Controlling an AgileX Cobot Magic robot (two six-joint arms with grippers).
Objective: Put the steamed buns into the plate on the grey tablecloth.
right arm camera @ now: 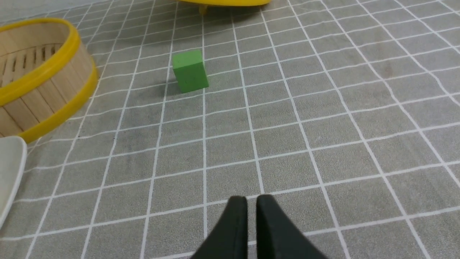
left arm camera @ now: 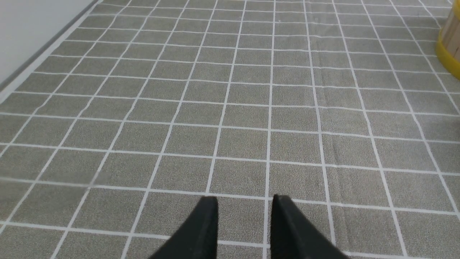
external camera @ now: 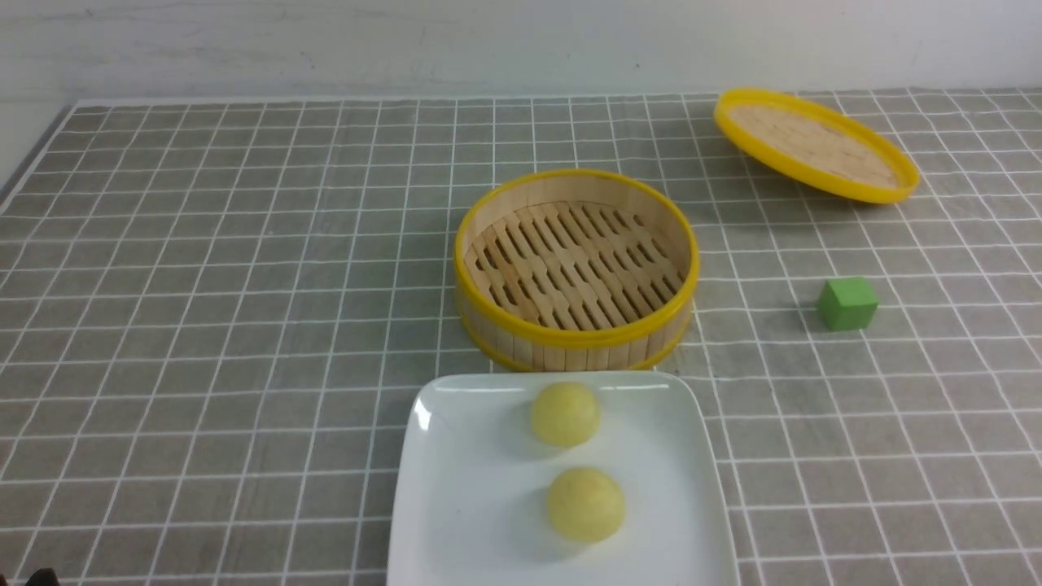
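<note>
Two pale yellow steamed buns lie on the white square plate (external camera: pixel 456 488), one toward its far edge (external camera: pixel 565 413) and one nearer me (external camera: pixel 585 504). The plate rests on the grey tablecloth (external camera: pixel 203 285), just in front of the steamer. A corner of the plate (right arm camera: pixel 10 172) shows in the right wrist view. My left gripper (left arm camera: pixel 245 201) hangs open over bare cloth with nothing between its fingers. My right gripper (right arm camera: pixel 251 201) is shut to a thin slit over bare cloth, holding nothing. Only a black tip of my left gripper appears in the front view.
The empty bamboo steamer basket (external camera: pixel 570 335) stands behind the plate; it also shows in the right wrist view (right arm camera: pixel 46 82) and at the left wrist view's edge (left arm camera: pixel 449 43). Its lid (external camera: pixel 816 145) lies tilted at the back right. A green cube (external camera: pixel 847 303) (right arm camera: pixel 189 71) sits right of the steamer.
</note>
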